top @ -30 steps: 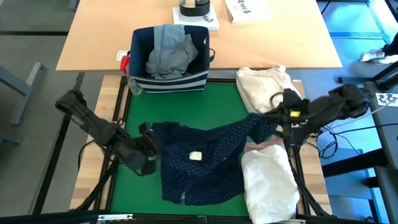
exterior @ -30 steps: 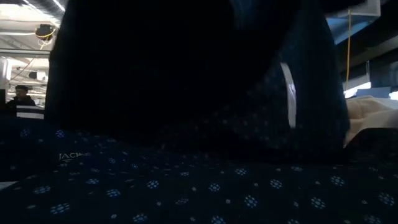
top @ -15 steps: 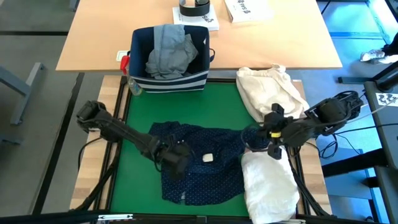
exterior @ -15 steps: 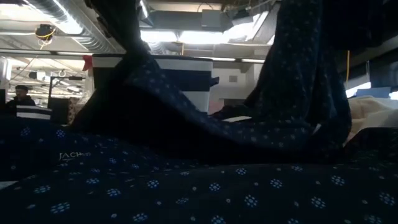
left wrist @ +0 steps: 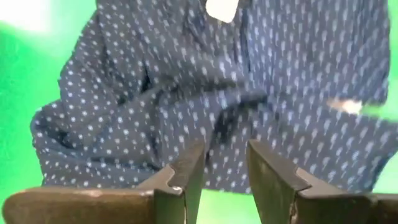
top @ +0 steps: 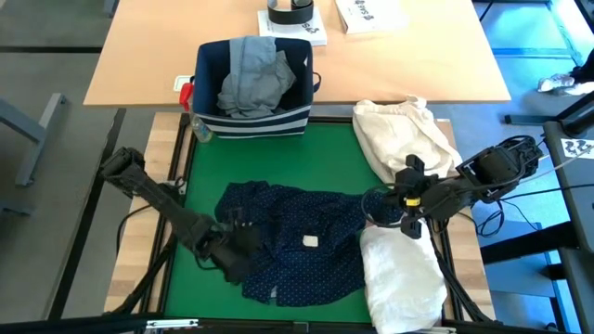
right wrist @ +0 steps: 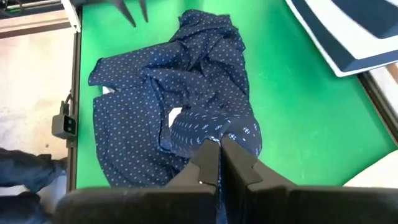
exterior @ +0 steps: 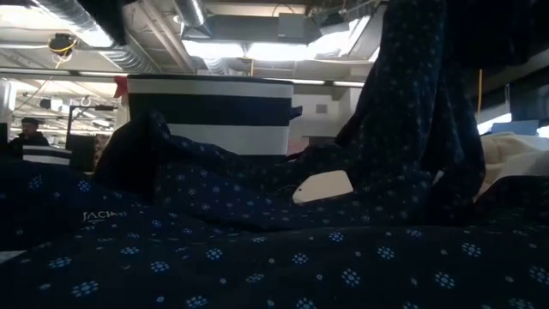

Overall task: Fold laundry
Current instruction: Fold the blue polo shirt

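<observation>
Left hand [top: 239, 243] parted, empty, at dotted shirt's [top: 302, 250] edge mid-desk [top: 200, 176]; right hand [top: 397, 206] clamped on its opposite corner. Spreading step. Next: probably regrip left corner, pull flat.

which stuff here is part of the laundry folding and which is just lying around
Job: navy dotted shirt, white shirt, pale pink top, grey jeans, cream cloth bundle.
Lying about: striped navy bin, papers and tape roll on the wooden table.
</observation>
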